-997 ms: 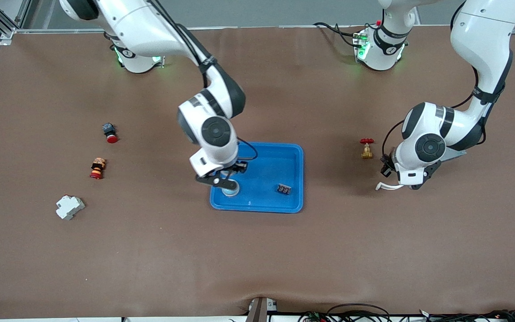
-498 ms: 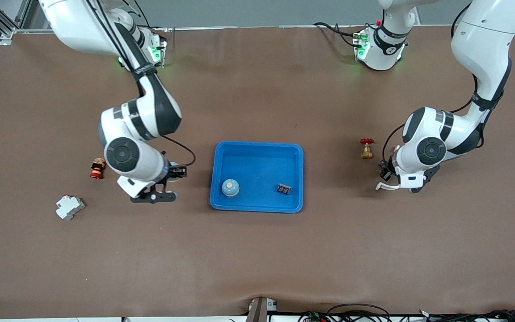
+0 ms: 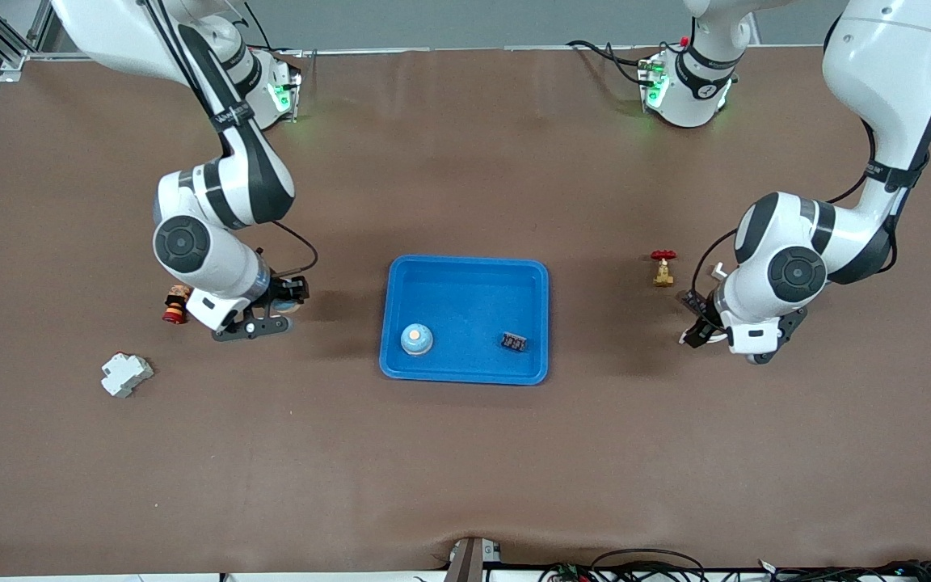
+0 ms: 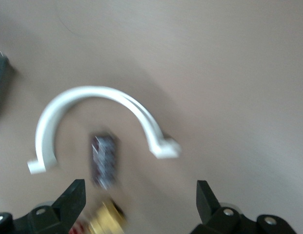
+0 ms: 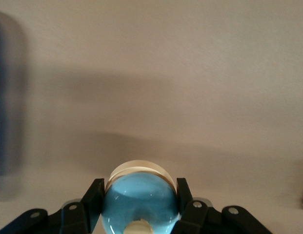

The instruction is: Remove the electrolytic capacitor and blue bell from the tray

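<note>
In the right wrist view a blue domed bell [image 5: 139,200] sits pinched between the fingers of my right gripper [image 5: 139,195]. That gripper [image 3: 275,307] is over the bare table, between the blue tray [image 3: 465,271] and the right arm's end. A second blue bell [image 3: 416,339] and a small dark capacitor [image 3: 514,342] lie in the tray. My left gripper [image 3: 701,327] is open and well above the table beside a brass valve [image 3: 663,269]. Its jaws [image 4: 140,195] stand wide with nothing between them, above a white curved clamp [image 4: 92,117], a blurred small dark part [image 4: 104,160] and the valve [image 4: 106,223].
A white block [image 3: 126,374] lies toward the right arm's end, nearer the front camera. A red and orange push button [image 3: 176,305] stands beside the right arm's wrist.
The right arm swung from the tray toward its own end of the table, while one bell stayed in the tray. My left gripper opened, and the white clamp still shows under it in the front view.
</note>
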Tool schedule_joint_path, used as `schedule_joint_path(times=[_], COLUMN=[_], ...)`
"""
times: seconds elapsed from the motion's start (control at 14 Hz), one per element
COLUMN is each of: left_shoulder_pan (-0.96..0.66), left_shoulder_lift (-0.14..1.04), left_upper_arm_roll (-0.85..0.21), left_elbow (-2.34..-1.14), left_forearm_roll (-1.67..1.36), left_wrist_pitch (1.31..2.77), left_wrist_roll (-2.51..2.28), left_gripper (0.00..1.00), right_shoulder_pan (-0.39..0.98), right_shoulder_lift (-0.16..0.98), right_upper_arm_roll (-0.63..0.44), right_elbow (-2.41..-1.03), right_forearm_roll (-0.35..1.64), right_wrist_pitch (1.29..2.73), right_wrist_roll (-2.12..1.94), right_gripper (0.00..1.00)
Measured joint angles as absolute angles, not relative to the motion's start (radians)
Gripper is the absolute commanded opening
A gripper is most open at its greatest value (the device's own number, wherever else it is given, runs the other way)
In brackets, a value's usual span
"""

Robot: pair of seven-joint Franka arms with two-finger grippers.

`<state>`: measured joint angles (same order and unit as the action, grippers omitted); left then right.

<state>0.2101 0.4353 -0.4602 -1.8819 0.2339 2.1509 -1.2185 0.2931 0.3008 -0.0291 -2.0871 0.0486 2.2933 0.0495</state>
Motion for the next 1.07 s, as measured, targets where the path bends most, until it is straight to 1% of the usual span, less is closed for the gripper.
schedule_joint_path(times=[0.07,0.21,0.43,0.57,0.64,0.93,1.07], left_shoulder_pan=[0.194,0.123,-0.008,-0.068,-0.092,-0.218,-0.302], left_shoulder_lift=[0.435,0.453,0.555,0.634,0.664,0.734,0.769], left_upper_arm_roll=[-0.484,-0.497,-0.494,-0.489,-0.482,-0.383,-0.326], left_elbow=[-1.831,-1.751,-1.633,-1.555,-1.527,-1.490,-1.475], left_forearm_roll=[0.199,0.167,0.166,0.166,0.166,0.166,0.166], left_wrist_pitch=[2.127,2.110,2.111,2.120,2.132,2.261,2.295], left_wrist_roll=[-1.251,-1.353,-1.544,-1.635,-1.671,-1.797,-1.828], left_gripper=[1.00,1.00,1.00,0.92,0.92,0.83,0.82], right_shoulder_pan=[0.267,0.207,0.155,0.138,0.129,0.072,0.051], right_shoulder_lift=[0.290,0.282,0.281,0.281,0.281,0.291,0.315], right_upper_arm_roll=[-0.029,-0.030,-0.030,-0.030,-0.030,-0.030,-0.030], right_elbow=[-2.141,-2.225,-2.292,-2.315,-2.321,-2.330,-2.336], right_forearm_roll=[0.049,0.049,0.049,0.049,0.049,0.049,0.049], right_wrist_pitch=[2.348,2.437,2.525,2.561,2.567,2.596,2.640], right_wrist_roll=[0.003,-0.090,-0.166,-0.197,-0.215,-0.315,-0.340], right_gripper=[0.00,0.00,0.00,0.00,0.00,0.00,0.00])
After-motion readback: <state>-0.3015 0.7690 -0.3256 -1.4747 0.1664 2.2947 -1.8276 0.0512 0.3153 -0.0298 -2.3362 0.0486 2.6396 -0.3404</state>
